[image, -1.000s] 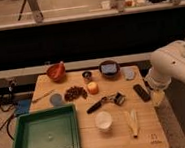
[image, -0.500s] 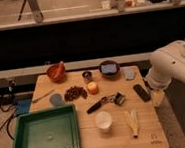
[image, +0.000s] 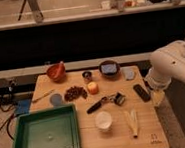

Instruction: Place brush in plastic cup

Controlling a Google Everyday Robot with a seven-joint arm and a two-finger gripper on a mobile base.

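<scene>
The brush (image: 105, 102) lies flat at the middle of the wooden table (image: 119, 141). Its black handle points to the front left and its dark squarish head to the right. The plastic cup (image: 56, 99) shows as a dull grey-blue disc at the left, just behind the green tray. My gripper (image: 157, 98) hangs at the end of the white arm over the table's right edge. It points down, stands open and holds nothing. It is to the right of the brush head and far from the cup.
A green tray (image: 43, 137) fills the front left. A white cup (image: 103, 120) stands in front of the brush, and a pale yellow item (image: 132, 121) lies to its right. A black bar (image: 141, 92) lies beside the gripper. Behind are a red bowl (image: 56, 71), a dark bowl (image: 109, 67), a metal cup (image: 87, 75), an orange fruit (image: 92, 87) and a brown pile (image: 75, 93).
</scene>
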